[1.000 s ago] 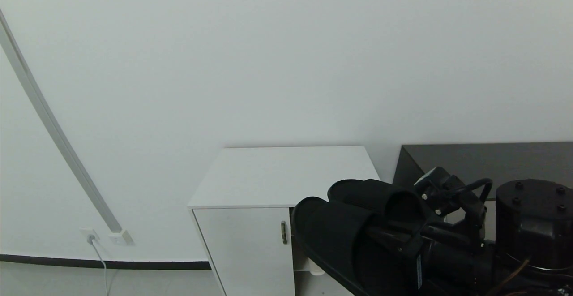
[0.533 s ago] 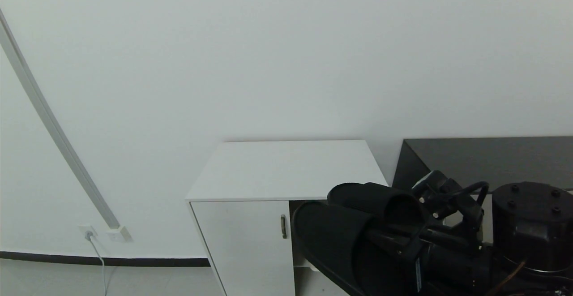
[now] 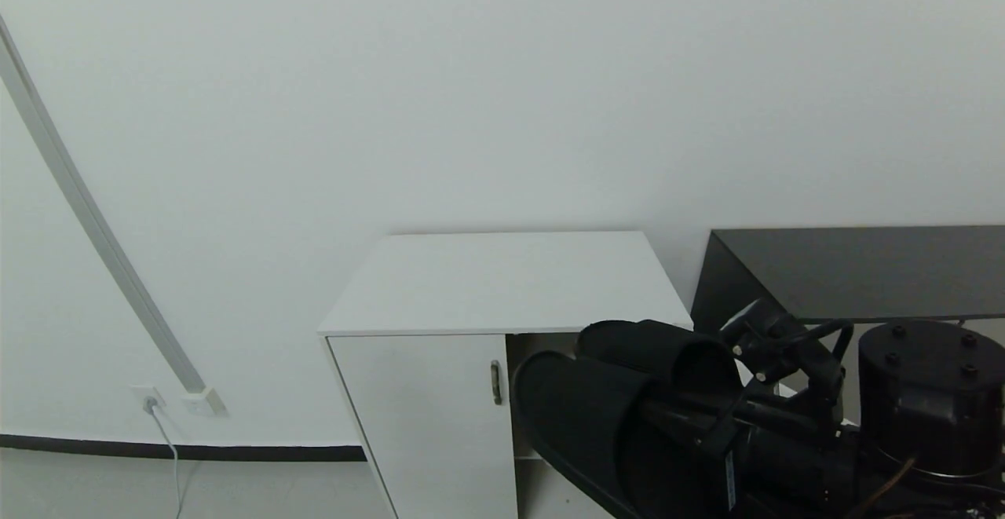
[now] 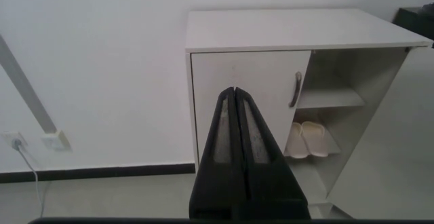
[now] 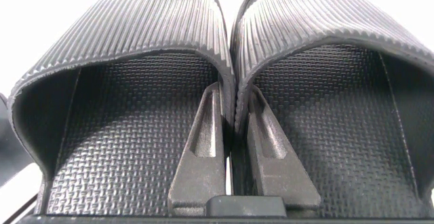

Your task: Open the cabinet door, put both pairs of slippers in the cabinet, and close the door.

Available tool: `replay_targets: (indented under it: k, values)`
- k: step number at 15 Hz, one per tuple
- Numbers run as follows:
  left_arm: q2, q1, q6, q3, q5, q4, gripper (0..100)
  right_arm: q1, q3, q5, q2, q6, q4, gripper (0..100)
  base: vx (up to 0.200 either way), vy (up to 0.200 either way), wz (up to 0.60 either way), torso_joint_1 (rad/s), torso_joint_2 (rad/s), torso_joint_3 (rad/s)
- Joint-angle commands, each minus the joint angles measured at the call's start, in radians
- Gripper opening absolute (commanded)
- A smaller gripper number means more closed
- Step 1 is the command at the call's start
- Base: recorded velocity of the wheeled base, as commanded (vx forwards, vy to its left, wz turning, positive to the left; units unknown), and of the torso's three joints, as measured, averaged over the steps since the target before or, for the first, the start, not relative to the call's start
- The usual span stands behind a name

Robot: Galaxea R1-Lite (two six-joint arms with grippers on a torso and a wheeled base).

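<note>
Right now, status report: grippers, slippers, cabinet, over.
Right gripper, jaws shut on black slippers. Left gripper shut, empty. Cabinet open on robot's right half; pale slippers on a shelf inside.

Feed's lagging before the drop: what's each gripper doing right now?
Left gripper: shut, empty.
Right gripper: shut on the black slippers.
</note>
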Motion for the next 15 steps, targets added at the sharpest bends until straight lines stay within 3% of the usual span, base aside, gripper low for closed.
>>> replay_targets:
  k: [1, 15]
  values:
    - [0.000, 0.000, 0.001, 0.000, 0.001, 0.000, 0, 0.000, 0.001, 0.000, 0.004, -0.003, -0.001, 0, 0.000, 0.000, 0.00, -0.154, 0.35, 0.203]
    - [0.000, 0.000, -0.001, 0.000, -0.001, 0.000, 0, 0.014, 0.023, -0.001, 0.004, -0.009, -0.008, 0, 0.000, 0.000, 0.00, -0.191, 0.46, 0.262]
